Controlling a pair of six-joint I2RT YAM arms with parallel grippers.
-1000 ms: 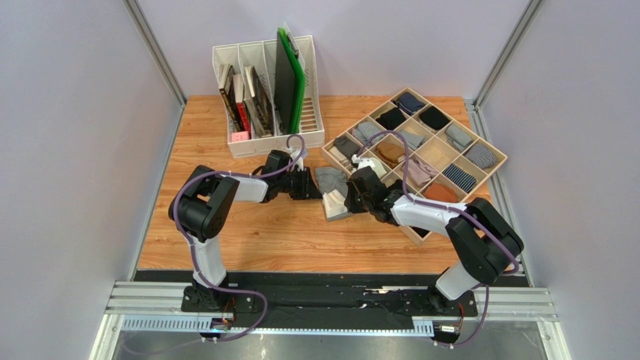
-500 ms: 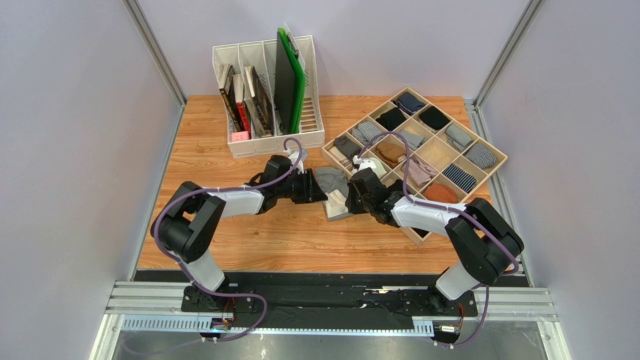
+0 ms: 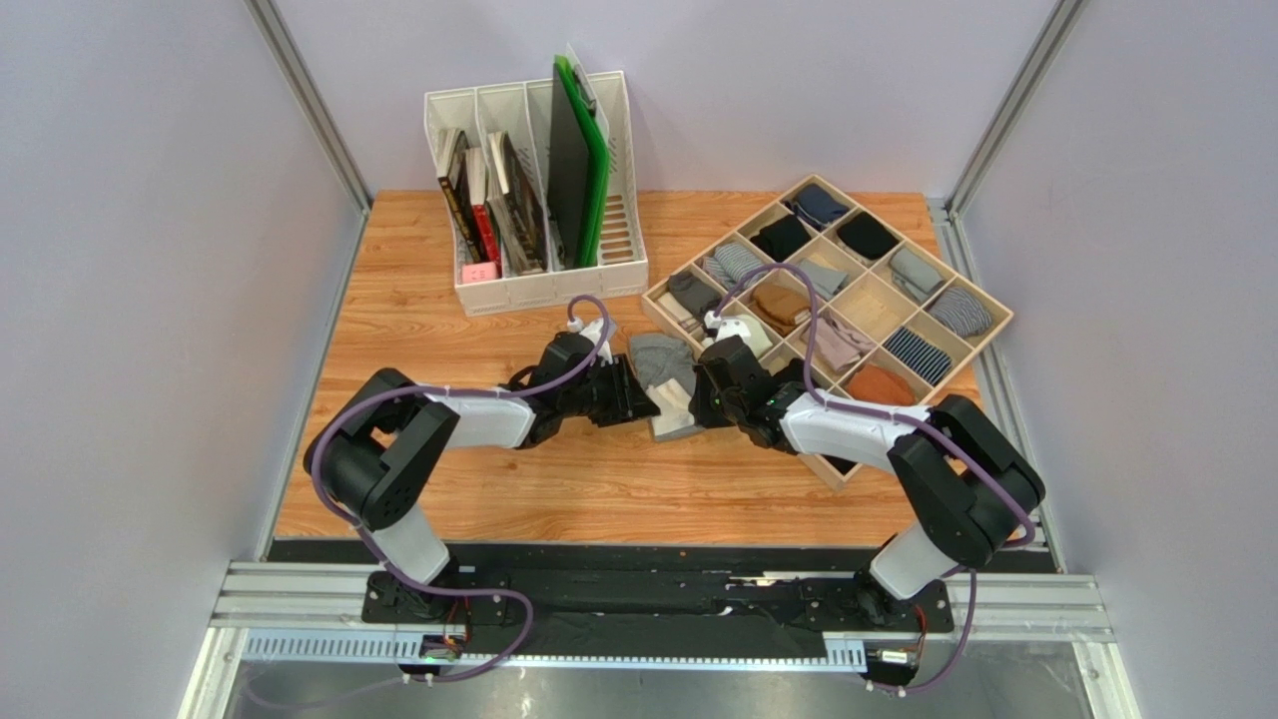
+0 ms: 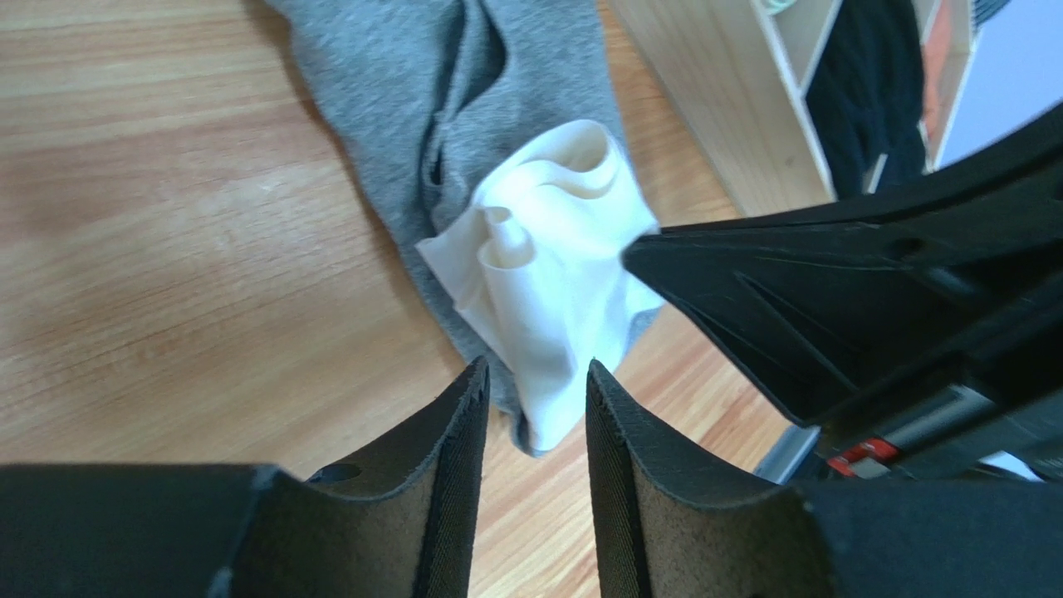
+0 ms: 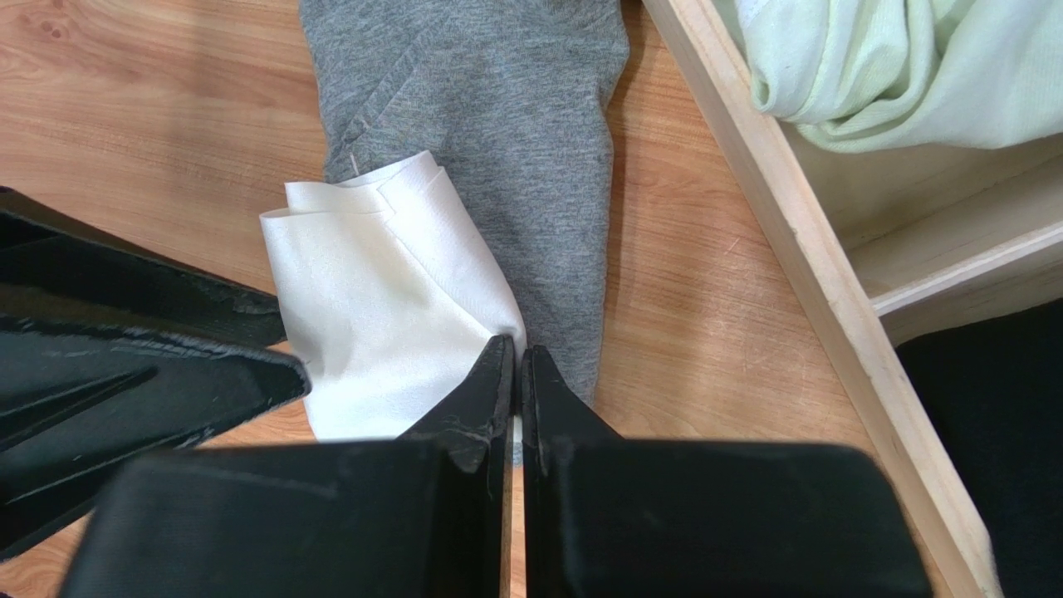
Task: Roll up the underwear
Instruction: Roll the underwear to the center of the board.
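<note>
Two grippers sit nose to nose at the centre of the top view, right over the underwear (image 3: 657, 364). The garment lies on the wooden table (image 3: 405, 285), just beside the left edge of the partitioned wooden tray (image 5: 780, 224). Its grey body runs toward the top of both wrist views. Its white waistband (image 5: 374, 287) is bunched and folded over at the lower end. The right gripper (image 5: 518, 355) comes in from the bottom of its own view, fingers pressed almost together. Their tips are down where white meets grey, and a sliver of white shows between them, so that's a pinch on the waistband's edge. The left gripper (image 4: 530, 374) has its fingers slightly apart, with the waistband's lowest corner showing in the gap. Whether the pads touch the cloth, I cannot tell. In the left wrist view the other arm's black finger fills the right side, its tip at the waistband's right edge. A pale green cloth (image 5: 898, 62) sits in the tray compartment at upper right. The white file rack (image 3: 533, 285) stands at upper left of the table.
</note>
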